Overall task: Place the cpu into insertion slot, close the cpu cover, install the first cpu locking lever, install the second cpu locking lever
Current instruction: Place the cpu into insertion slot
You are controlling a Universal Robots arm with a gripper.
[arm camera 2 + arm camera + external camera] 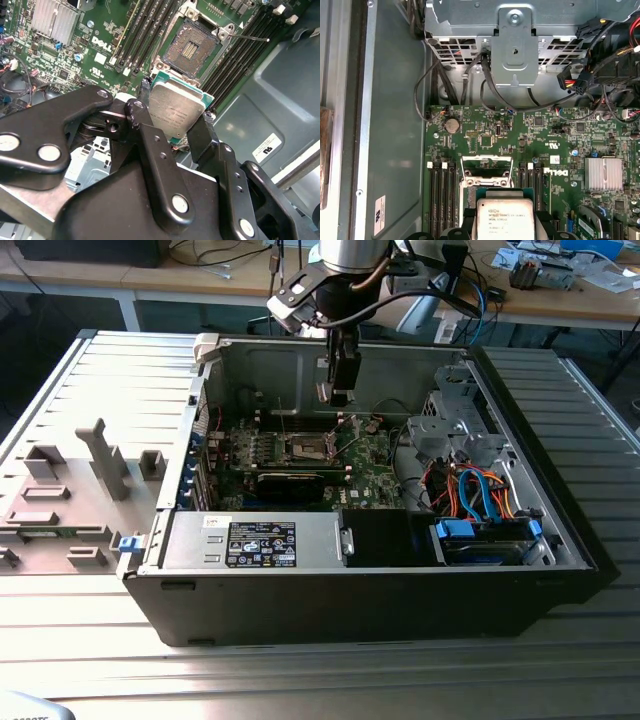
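Gripper (172,116) jaws pinch the cpu (176,109) by its edges, leaving its underside free, near the open insertion slot (192,47).

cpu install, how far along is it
Nothing is finished. The insertion slot sits bare and empty, and the cpu cover stands open. In hand: the gripper is shut on the cpu, held above the board near the slot. Not yet done: seating the cpu, closing the cover, both locking levers.
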